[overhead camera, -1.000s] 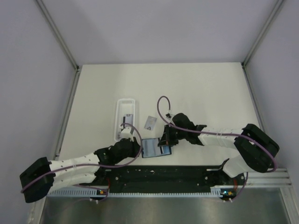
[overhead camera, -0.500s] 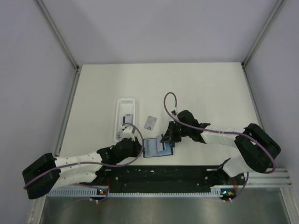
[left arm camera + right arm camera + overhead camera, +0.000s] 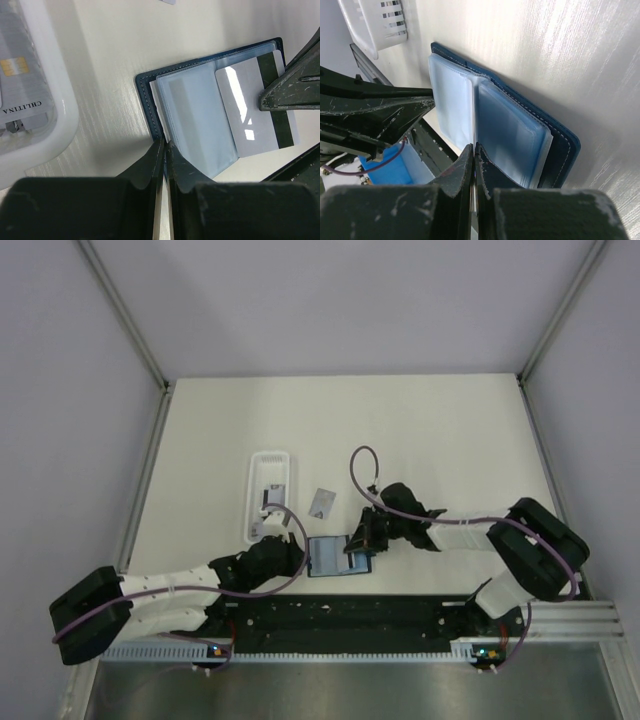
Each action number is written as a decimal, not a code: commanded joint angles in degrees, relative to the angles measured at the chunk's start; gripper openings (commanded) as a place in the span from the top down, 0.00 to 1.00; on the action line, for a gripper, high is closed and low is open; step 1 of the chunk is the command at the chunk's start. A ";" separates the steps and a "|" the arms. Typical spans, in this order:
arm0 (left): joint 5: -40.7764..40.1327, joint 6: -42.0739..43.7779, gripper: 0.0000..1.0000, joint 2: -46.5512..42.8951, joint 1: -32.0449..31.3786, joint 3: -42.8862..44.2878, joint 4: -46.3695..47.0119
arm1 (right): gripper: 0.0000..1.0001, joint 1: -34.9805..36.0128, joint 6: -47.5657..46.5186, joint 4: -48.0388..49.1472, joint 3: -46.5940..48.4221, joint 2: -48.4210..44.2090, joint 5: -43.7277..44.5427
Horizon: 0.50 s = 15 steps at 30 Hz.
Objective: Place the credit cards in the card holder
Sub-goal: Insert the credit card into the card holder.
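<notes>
Left gripper [image 3: 164, 144]: pinching card holder [image 3: 192, 115].
Right gripper [image 3: 473, 146]: pinching white credit card [image 3: 240, 115].
Card [image 3: 15, 85] in white tray [image 3: 57, 100]: says "CHLITINA".

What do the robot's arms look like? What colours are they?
Both arms are white tubes with chunky black joints. The left arm and right arm each carry a looping purple cable. The left gripper and right gripper each have two black pointed fingers, scuffed pale at the edges.
</notes>
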 commanded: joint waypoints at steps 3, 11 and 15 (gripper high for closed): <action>0.55 0.79 0.89 0.81 0.21 0.10 -0.13 | 1.00 -0.34 0.47 5.19 -0.71 2.12 -1.06; 0.64 0.97 0.89 1.86 0.21 0.63 0.13 | 1.00 -0.34 0.21 7.92 -1.24 3.26 -1.94; 0.64 0.88 0.89 2.74 0.21 0.89 0.49 | 1.00 -0.43 0.21 8.62 -1.67 3.87 -2.20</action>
